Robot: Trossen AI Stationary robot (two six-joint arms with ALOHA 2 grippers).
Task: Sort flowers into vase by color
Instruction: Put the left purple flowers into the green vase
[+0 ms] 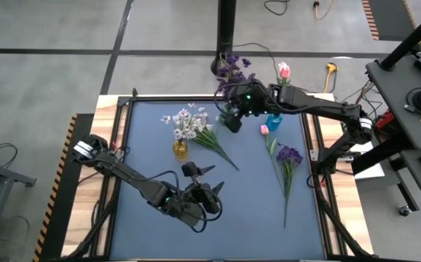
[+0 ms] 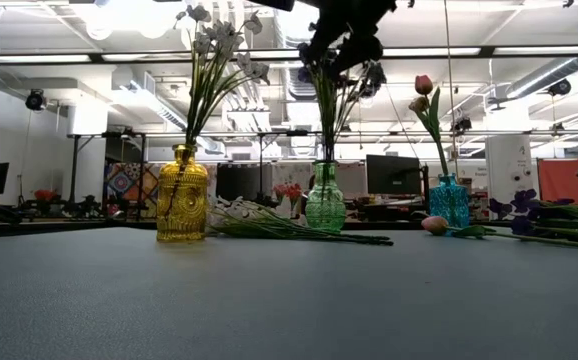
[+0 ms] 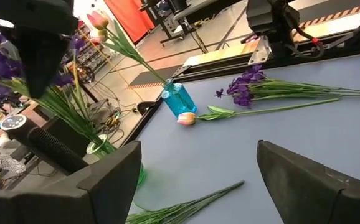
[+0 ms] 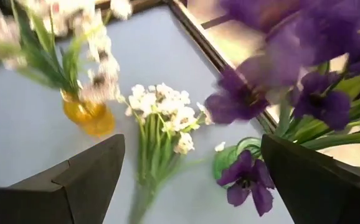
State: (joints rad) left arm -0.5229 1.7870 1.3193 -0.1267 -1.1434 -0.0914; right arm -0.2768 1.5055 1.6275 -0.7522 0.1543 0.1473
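A green vase [image 2: 325, 205] holds purple flowers [image 1: 232, 69]. My right gripper [image 4: 192, 143] hovers open just above it, among the blossoms [image 2: 341, 40], touching nothing that I can see. A yellow vase [image 1: 180, 150] holds white sprays [image 1: 186, 120]. A blue vase [image 1: 274, 121] holds a pink tulip [image 1: 284, 70]. Flat on the mat lie a white sprig [image 1: 212, 142], a pink tulip [image 1: 266, 130] and a purple sprig [image 1: 289, 155]. My left gripper [image 1: 207, 178] waits open over the middle of the mat, pointing toward the vases [image 3: 198, 146].
The blue mat [image 1: 152, 167] sits inside a black frame [image 1: 119, 145] on a wooden table. The right arm [image 1: 320, 109] reaches in from the right over the blue vase. The three vases stand in a row toward the far edge. Bare mat lies near the near edge.
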